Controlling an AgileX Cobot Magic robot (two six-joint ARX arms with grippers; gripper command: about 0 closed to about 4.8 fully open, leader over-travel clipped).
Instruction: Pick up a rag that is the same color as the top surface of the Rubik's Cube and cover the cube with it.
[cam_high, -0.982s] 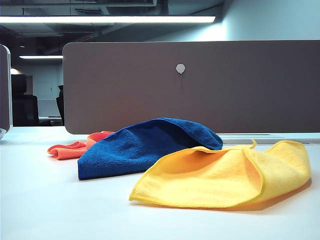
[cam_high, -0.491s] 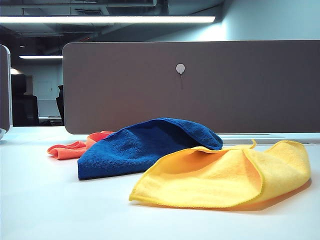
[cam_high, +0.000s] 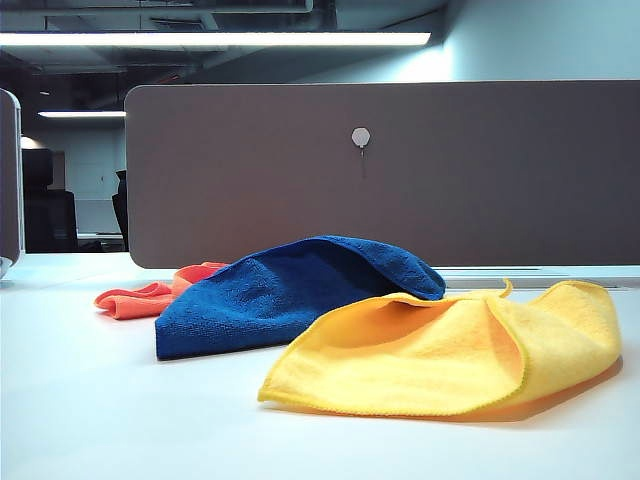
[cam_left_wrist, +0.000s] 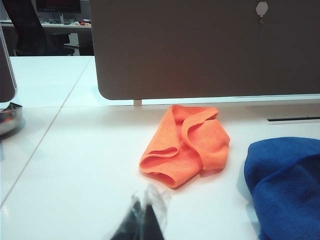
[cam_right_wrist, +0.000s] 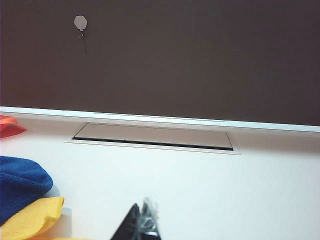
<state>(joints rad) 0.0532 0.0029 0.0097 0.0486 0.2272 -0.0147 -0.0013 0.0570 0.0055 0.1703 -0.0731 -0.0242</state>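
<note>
Exterior view first: we are looking at the rag (cam_high: 290, 290), a deep blue fluffy cloth, lying humped up on the white table (cam_high: 100, 420). It is sitting between the orange-pink cloth (cam_high: 150, 295) behind it to the left and the yellow cloth (cam_high: 450, 350) in front to the right, whose raised edge is overlapping it. We are seeing no Rubik's Cube in any view; whether it is sitting under that blue hump, we cannot tell. From the left wrist view the rag (cam_left_wrist: 285, 185) is running off the frame edge. The left gripper (cam_left_wrist: 145, 220) is hovering above bare table near the orange-pink cloth (cam_left_wrist: 187, 145), fingers pressed together, gripping nothing. The right gripper (cam_right_wrist: 142, 222) is hanging over open table, touching nothing, its fingers looking closed to a point.
</note>
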